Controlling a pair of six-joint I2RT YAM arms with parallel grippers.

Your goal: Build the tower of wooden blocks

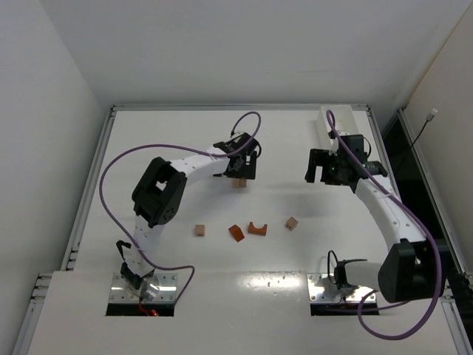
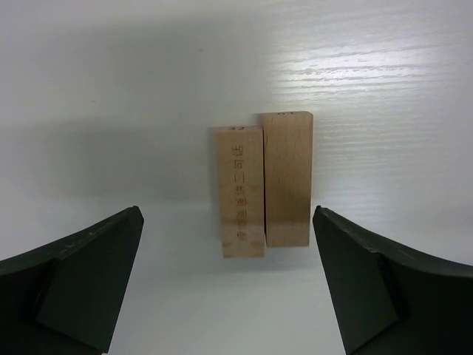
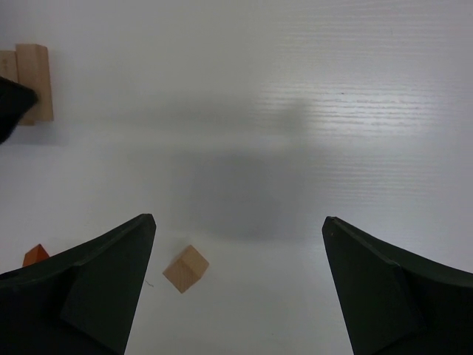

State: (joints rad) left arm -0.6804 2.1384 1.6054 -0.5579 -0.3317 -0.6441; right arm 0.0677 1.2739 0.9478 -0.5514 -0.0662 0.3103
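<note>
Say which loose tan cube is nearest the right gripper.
The tan cube right of the orange arch, at the row's right end. The other cube lies at the left end, beyond the orange wedge, farther from the right gripper.

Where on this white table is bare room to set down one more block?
Bare: between the two flat-lying pale wooden bars and the open right gripper, and the far strip behind the bars. Crowded: the near row, pale wooden cube, orange wedge, orange arch, second pale cube.
</note>
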